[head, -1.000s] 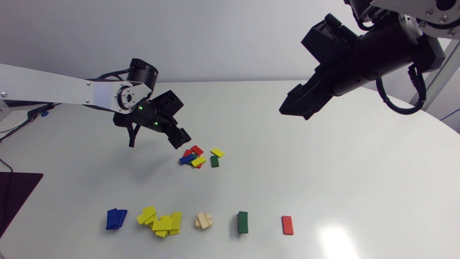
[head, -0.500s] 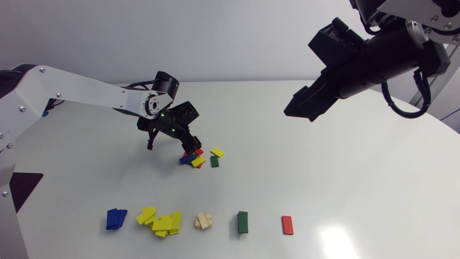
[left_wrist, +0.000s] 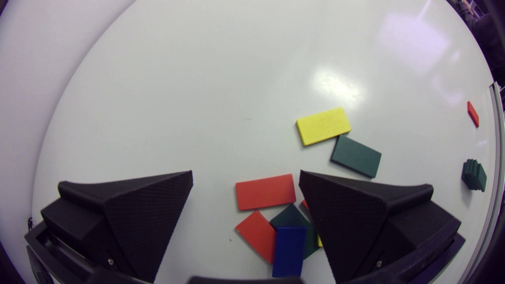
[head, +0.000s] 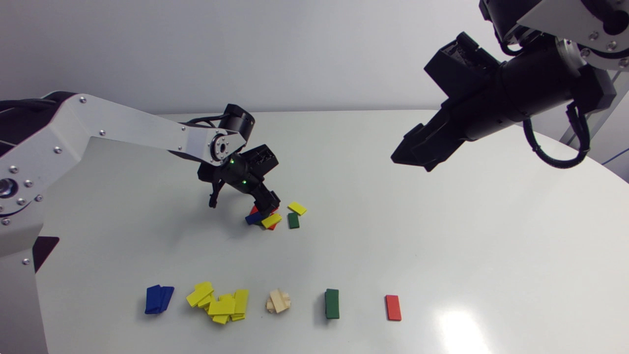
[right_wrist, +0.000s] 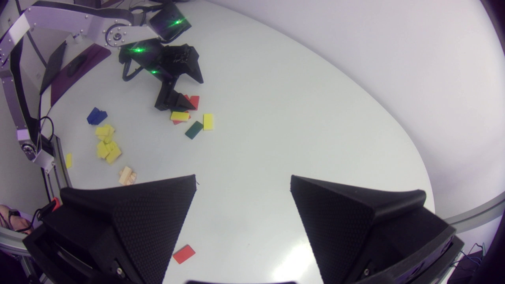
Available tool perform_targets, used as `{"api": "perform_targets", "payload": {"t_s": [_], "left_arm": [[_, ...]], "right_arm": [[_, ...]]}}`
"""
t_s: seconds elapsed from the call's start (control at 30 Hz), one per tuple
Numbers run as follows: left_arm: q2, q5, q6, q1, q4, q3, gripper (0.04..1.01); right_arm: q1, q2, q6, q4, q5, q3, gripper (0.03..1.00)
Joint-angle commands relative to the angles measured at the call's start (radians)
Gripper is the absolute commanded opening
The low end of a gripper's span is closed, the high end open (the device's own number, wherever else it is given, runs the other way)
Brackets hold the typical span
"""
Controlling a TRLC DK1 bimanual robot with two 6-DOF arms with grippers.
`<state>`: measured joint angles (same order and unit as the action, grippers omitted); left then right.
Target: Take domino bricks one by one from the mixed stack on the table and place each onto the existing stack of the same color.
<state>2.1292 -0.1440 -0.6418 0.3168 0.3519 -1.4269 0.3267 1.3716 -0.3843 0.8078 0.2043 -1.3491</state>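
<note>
Table (head: 442,246): white; mixed pile (head: 271,217) mid-surface;
My left claw (left_wrist: 245,173): released, low over pile;
My right claw (right_wrist: 243,176): released, raised

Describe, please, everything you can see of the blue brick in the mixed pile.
The blue brick is a flat, matte rectangular slab, seemingly painted wood, unmarked on its visible face. It lies on the pile, overlapping a red brick and a dark green brick. It sits between the open fingers of the left claw, nearer one finger; neither visibly touches it.

Bright overhead light casts soft shadows and glare on the table (head: 459,319).
</note>
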Motion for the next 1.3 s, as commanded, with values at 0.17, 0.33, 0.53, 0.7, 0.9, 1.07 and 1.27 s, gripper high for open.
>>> {"api": "perform_targets", "payload": {"t_s": [0.17, 0.33, 0.53, 0.7, 0.9, 1.07, 1.27], "left_arm": [[0.040, 0.015, 0.011, -0.016, 0.010, -0.013, 0.957], [0.040, 0.018, 0.011, -0.015, 0.010, -0.013, 0.957], [0.044, 0.018, 0.014, -0.012, 0.010, -0.012, 0.957], [0.044, 0.018, 0.019, -0.007, 0.010, -0.004, 0.957], [0.060, 0.018, 0.028, 0.004, 0.010, 0.000, 0.957], [0.067, 0.017, 0.053, 0.010, 0.012, -0.004, 0.931], [0.086, 0.017, 0.056, 0.015, 0.035, -0.017, 0.880]], "right_arm": [[-0.006, -0.022, -0.019, -0.004, 0.003, 0.031, 0.839], [-0.008, -0.026, -0.021, -0.004, 0.003, 0.036, 0.838], [-0.012, -0.034, -0.022, -0.004, 0.004, 0.041, 0.838], [-0.014, -0.035, -0.022, -0.004, 0.004, 0.042, 0.838], [-0.014, -0.037, -0.022, -0.006, 0.004, 0.045, 0.838], [-0.017, -0.043, -0.022, -0.004, 0.004, 0.048, 0.838], [-0.018, -0.046, -0.022, -0.006, 0.004, 0.053, 0.838]]}}
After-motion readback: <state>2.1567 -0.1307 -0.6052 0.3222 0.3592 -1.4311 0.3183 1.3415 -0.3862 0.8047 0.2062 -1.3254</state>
